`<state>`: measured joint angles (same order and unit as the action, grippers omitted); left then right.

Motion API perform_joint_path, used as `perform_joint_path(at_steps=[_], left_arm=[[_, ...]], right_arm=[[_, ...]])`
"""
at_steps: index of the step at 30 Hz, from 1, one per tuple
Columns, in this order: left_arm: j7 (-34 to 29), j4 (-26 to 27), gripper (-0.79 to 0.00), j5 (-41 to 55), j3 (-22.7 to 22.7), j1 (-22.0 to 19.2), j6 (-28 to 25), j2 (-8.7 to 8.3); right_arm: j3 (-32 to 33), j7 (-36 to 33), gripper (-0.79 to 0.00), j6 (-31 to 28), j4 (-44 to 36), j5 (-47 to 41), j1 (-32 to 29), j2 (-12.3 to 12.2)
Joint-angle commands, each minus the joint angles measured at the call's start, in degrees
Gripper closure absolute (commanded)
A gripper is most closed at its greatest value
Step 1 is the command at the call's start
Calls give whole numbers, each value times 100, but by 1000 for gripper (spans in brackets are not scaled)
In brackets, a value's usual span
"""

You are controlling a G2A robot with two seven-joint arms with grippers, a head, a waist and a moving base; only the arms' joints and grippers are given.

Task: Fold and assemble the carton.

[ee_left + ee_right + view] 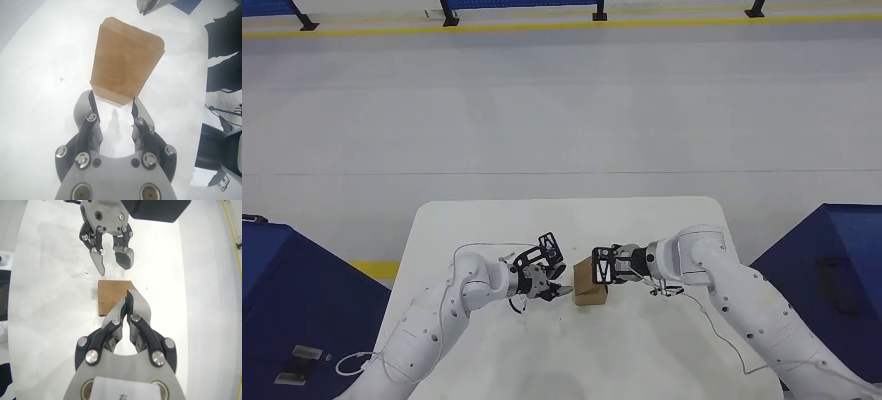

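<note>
On the one white table [442, 230], one brown carton [589, 280] is lying between two grippers.
I'm seeing the left gripper [113, 95] half open and empty just beside one end, while the right gripper [127, 296] is hovering, pinched closed, over the other.

Your brown cardboard carton [124, 64] looks like matt, slightly fibrous paperboard, with clean-cut edges and a pressed crease near one end. The white table top [37, 56] beneath it is smooth with a soft sheen, marked by a few small dark specks. On your left gripper [113, 96], the fingers [81, 106] are satin grey metal, not mirror-bright, faced with black ribbed pads [94, 106] that look like rubber. Its links are matt black plastic, held by shiny steel screws. Your right gripper [128, 294] has the same satin metal and ridged black facing.
</note>
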<state>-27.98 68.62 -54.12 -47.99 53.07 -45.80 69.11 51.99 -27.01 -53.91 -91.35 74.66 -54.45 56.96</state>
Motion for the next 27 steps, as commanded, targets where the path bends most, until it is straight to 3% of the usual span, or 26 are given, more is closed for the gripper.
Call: perform_joint_path(at_steps=[1, 18, 27], left_arm=[[8, -16, -357, 2, 16, -12, -1, 5], [116, -137, -363, -42, 124, -68, -24, 36], [31, -169, -363, 18, 202, -138, -35, 65]], right_arm=[[-67, 45, -117, 55, 37, 150, 5, 15], [-310, -58, -37, 19, 345, 392, 174, 99], [-104, 3, -49, -168, 325, 310, 146, 44]])
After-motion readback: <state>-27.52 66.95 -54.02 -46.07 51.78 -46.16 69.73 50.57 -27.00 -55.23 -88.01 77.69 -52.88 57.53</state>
